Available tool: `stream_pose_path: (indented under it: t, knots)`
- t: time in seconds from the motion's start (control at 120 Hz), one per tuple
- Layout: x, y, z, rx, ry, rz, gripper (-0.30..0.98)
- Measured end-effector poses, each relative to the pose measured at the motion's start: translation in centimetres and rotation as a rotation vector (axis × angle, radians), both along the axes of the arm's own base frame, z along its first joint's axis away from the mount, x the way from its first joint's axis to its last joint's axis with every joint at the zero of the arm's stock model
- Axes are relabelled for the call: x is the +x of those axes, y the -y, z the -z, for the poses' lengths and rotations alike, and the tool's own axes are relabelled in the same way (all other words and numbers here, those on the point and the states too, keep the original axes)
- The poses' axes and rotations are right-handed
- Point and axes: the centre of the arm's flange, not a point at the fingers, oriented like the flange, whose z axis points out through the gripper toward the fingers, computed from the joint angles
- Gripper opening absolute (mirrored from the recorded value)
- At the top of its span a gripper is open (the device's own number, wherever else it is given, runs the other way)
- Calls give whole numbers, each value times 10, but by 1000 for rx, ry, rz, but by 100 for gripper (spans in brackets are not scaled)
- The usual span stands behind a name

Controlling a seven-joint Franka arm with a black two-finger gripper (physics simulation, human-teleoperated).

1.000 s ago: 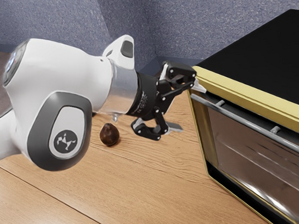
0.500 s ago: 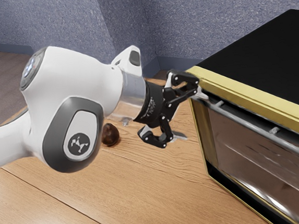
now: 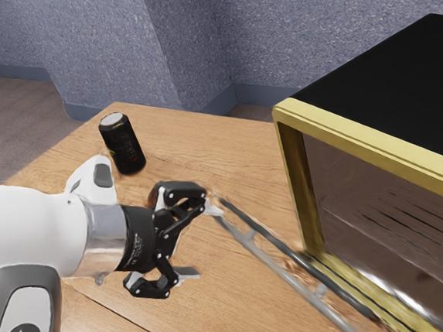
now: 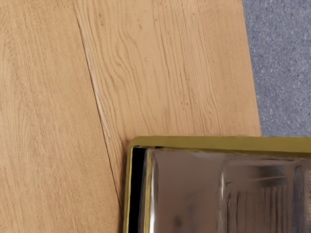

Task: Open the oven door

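"Where's the door [image 3: 275, 243]?"

"Swung out from the oven [image 3: 401, 88], low over the worktop."

"Fingers [image 3: 213, 207]?"

"Apart, one at the handle [image 3: 273, 262]. I judge opening nearly done; next, ease down, back off."

Oven door [image 3: 281, 246] swung down from shut to open, its bar handle [image 3: 273, 262] lowered with it, my gripper [image 3: 205, 240] lower and farther back, black can [image 3: 124, 146] now in sight

White arm [image 3: 33, 225], black jaws spread apart
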Motion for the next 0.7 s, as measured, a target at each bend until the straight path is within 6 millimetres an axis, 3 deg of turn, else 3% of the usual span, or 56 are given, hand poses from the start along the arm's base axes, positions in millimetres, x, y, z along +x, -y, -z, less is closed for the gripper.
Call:
stream_pose_path:
  t: [0.083, 0.15, 0.183, 0.233, 0.25, 0.275, 0.325, 0.383, 0.442, 0.508, 0.617, 0.7]
  knots:
    - [-39, -10, -6, 21, 74, -106, 68]
    - [-44, -10, -23, 56, 98, -132, 68]
    - [-25, -10, -98, 93, 117, -90, 68]
    - [12, -43, -222, 126, 119, -50, 68]
    - [26, -64, -246, 150, 98, -54, 68]
    - [44, -102, -262, 177, 44, -81, 68]
    - [76, -175, -242, 186, -125, -135, 68]
    - [93, -207, -192, 196, -323, -133, 69]
    - [97, -209, -154, 209, -467, -94, 69]
    - [93, -209, -126, 220, -581, -59, 69]
    - [88, -190, -97, 250, -698, 15, 69]
    - [85, -183, -87, 263, -745, 54, 69]
